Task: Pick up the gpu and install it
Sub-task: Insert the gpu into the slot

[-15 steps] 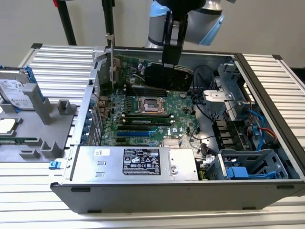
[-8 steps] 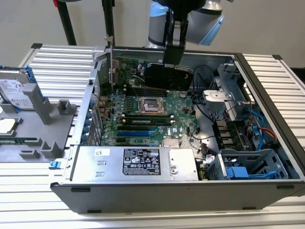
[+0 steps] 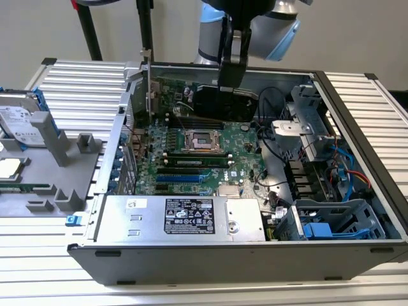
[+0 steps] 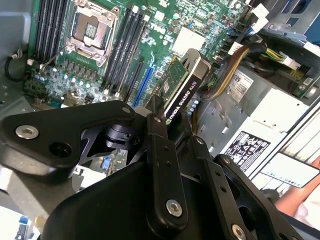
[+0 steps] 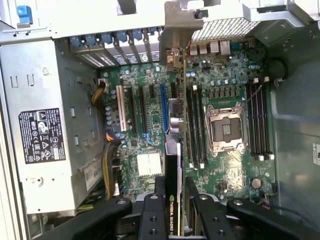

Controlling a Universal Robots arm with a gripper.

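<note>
The gpu hangs over the far part of the open computer case, black cooler facing the exterior view and silver bracket toward that view's left. My gripper is shut on its upper edge. In the second wrist view the gpu sticks out between the black fingers, green board on one side and black cooler on the other. In the first wrist view the gpu appears edge-on above the motherboard, beside the blue slot, its bracket toward the case's rear openings.
A silver power supply fills the case's near side, and a drive cage with blue parts sits at the exterior view's right. The CPU socket is mid-board. Outside the case, at that view's left, a hard drive rests by a grey fixture.
</note>
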